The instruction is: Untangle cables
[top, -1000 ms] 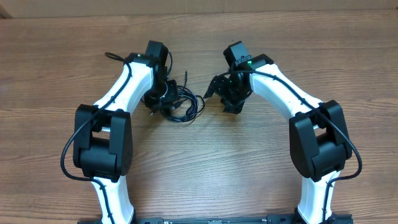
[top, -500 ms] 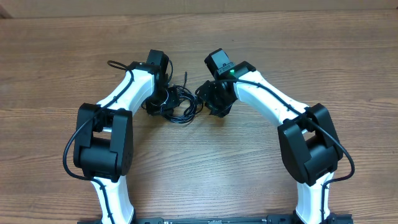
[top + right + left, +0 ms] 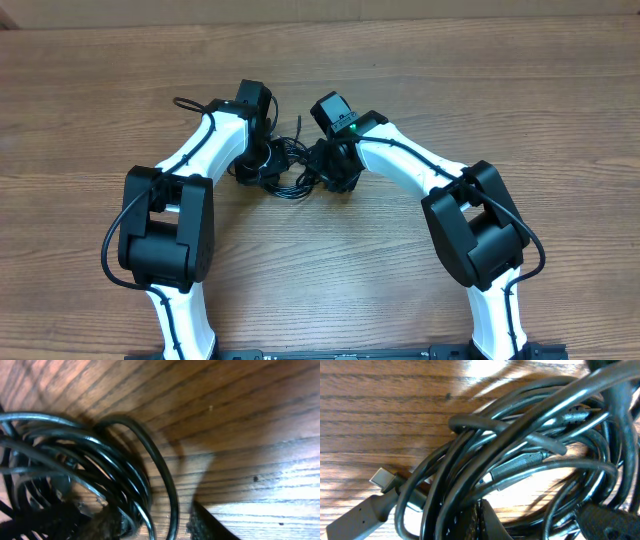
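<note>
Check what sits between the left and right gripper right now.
Only the cables: in the overhead view, the black tangle fills the gap between the left gripper and the right gripper.

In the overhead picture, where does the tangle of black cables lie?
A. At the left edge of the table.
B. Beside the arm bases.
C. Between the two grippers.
C: the cables lie with the left gripper on one side and the right gripper on the other.
</note>
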